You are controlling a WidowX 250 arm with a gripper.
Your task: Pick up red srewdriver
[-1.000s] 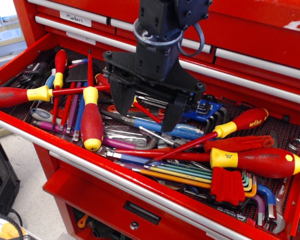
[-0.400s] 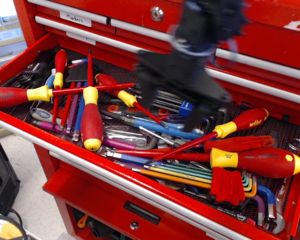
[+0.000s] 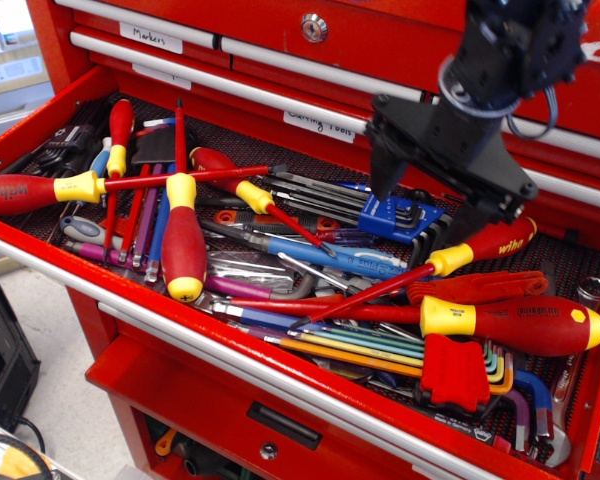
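Red srewdriver (image 3: pixel 485 245) lying at right of drawer (image 3: pixel 40 120), shaft running left under clutter, tip among tools in middle of drawer. Tool (image 3: pixel 430 205) hovering just above handle, spread wide. Risk: snagging neighbouring fat red-handled screwdriver (image 3: pixel 520 325) or hex keys, handle rolling away.

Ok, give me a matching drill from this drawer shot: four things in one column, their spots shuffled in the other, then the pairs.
Things
1. red srewdriver
2. gripper
3. blue hex key holder
4. fat red screwdriver with yellow dot

Places
A. right front of the drawer, handle pointing right
B. hanging open over the right rear of the drawer
C. middle rear, keys fanned out
D. lying diagonally, handle right under the gripper's finger

Pairs: 1-D, 2-B, 3-C, 4-A
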